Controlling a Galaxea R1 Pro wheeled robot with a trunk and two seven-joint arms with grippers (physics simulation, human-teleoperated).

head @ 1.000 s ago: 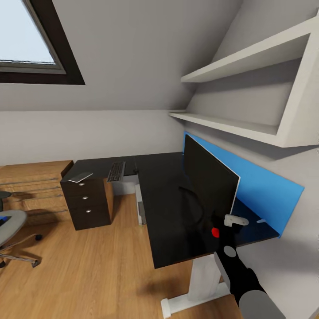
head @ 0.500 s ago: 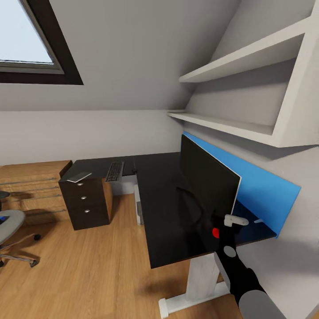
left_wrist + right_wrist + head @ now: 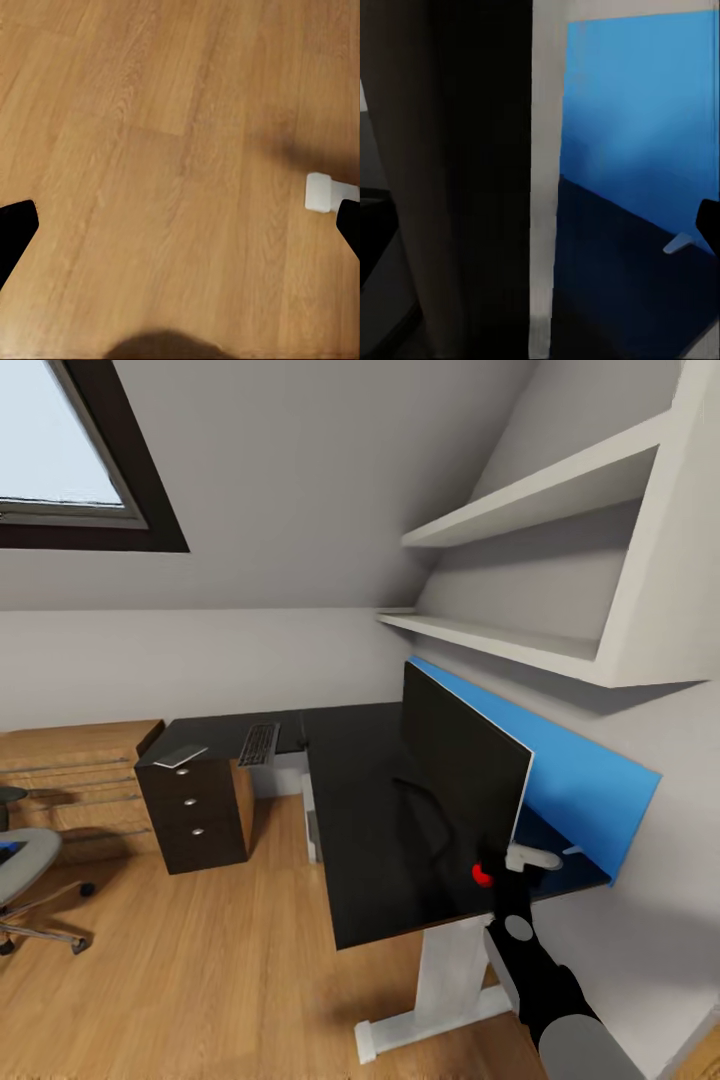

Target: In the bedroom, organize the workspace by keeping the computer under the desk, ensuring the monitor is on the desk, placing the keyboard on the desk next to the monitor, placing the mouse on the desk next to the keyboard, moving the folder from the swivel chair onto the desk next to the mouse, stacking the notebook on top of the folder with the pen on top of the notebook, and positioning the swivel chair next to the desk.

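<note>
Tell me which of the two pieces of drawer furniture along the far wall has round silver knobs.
The dark three-drawer unit under the glossy black desk. Each front carries one round silver knob; the low oak chest beside it shows none.

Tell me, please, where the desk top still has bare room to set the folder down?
The desk has a wide bare stretch of black top between the keyboard and the monitor. It is crowded at the near right corner, where the right gripper sits at the monitor's edge against the blue panel.
</note>
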